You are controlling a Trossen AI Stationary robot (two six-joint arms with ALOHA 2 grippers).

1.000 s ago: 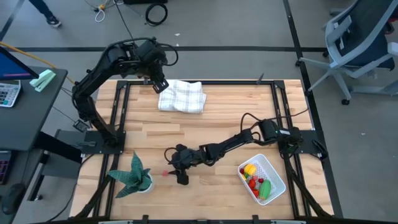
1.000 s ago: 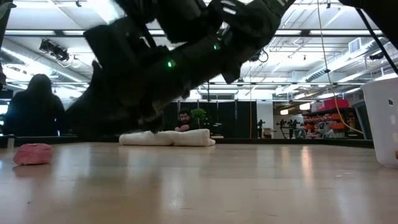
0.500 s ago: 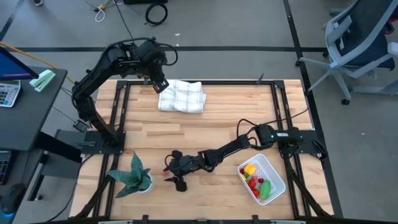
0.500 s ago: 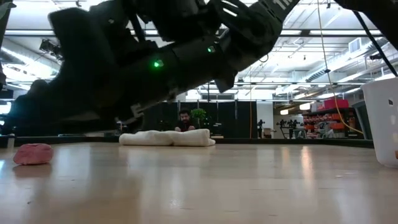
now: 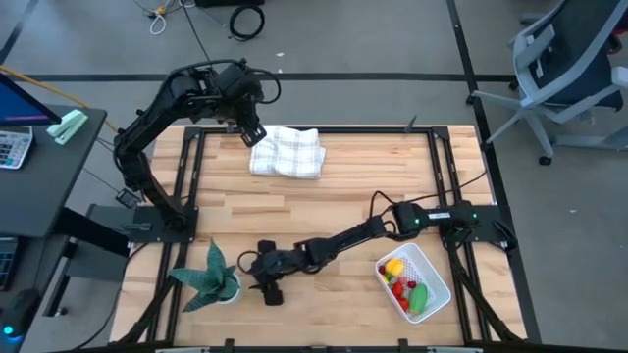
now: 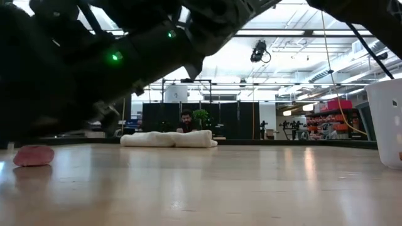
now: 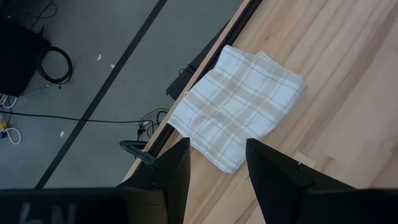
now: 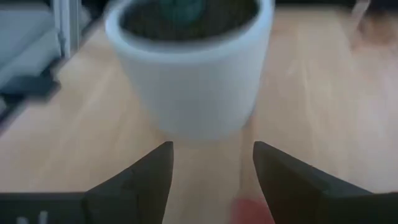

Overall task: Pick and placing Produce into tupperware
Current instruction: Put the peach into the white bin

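Note:
The white tupperware stands at the table's near right and holds red, yellow and green produce; its wall shows in the low view. A pinkish piece lies on the table beside the potted plant and shows low between my right fingers in the right wrist view. My right gripper is open, low over the table just right of the plant's white pot, with its fingers pointing at the pot. My left gripper is open and raised over the far left edge.
The spiky green plant in its white pot stands at the near left, close ahead of my right gripper. A folded white checked cloth lies at the far middle and shows in the left wrist view. A person shows in the room beyond.
My right gripper has moved toward the table's left edge and a little nearer the near edge, closing on the potted plant and coming over the pinkish piece. The pinkish piece has stayed where it lay.

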